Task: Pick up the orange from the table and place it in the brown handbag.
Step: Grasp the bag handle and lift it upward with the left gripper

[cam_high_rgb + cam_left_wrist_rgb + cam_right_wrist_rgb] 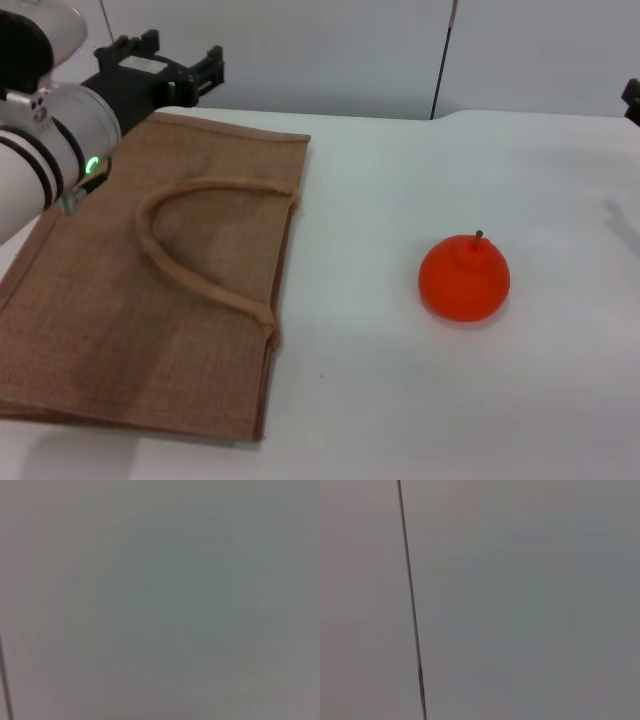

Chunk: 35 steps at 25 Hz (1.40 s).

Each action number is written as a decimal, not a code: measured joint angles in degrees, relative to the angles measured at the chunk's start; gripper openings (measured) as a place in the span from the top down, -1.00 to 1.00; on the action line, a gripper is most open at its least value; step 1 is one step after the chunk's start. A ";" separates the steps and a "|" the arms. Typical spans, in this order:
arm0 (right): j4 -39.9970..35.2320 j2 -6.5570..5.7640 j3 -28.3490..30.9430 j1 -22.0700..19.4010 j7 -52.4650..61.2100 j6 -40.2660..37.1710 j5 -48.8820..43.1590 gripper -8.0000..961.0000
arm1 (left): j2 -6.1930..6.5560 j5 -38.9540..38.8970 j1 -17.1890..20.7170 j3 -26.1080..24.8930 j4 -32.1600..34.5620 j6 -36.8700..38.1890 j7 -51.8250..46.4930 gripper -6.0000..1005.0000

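The orange (464,279), bright orange-red with a short dark stem, sits on the white table (400,380) to the right of centre in the head view. The brown handbag (150,300) lies flat on the left, its looped handle on top. My left gripper (185,72) hovers over the bag's far left corner, well away from the orange, with nothing between its fingers. Only a dark sliver of my right gripper (632,100) shows at the right edge. Both wrist views show just a plain grey wall.
A grey wall with a dark vertical seam (443,60) stands behind the table's far edge. White tabletop lies between the handbag and the orange and in front of both.
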 joint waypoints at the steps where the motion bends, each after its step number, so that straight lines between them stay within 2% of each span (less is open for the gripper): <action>1: -0.01 0.00 -0.03 0.04 0.01 0.00 0.00 -0.85 | 0.00 0.18 0.08 -0.74 0.25 -1.90 -0.11 -0.60; 5: -0.04 -0.09 0.04 0.07 0.04 -0.01 -0.29 -0.85 | 0.00 2.72 0.54 -2.81 0.73 -8.34 -1.45 -0.60; 9: -0.06 -0.12 0.25 0.11 0.37 -0.36 -1.27 -0.85 | -0.01 12.88 0.78 -7.05 1.90 -16.40 -9.40 -0.60; 15: -0.06 -0.14 0.28 0.31 0.72 -0.78 -1.33 -0.85 | -0.04 27.02 -3.46 -15.98 3.92 -32.49 -21.43 -0.60; 18: -0.12 -0.14 0.08 0.69 0.76 -1.25 -1.50 -0.85 | -0.02 32.19 -5.33 -18.51 4.26 -37.79 -24.82 -0.60; 30: -1.11 -0.06 0.28 1.61 0.91 -1.41 -2.90 -0.85 | 0.00 44.99 -10.09 -21.02 4.09 -53.47 -28.65 -0.59; 35: -1.20 -0.10 0.28 1.68 0.92 -1.42 -2.90 -0.85 | -0.03 49.65 -11.04 -21.06 3.88 -56.37 -30.70 -0.58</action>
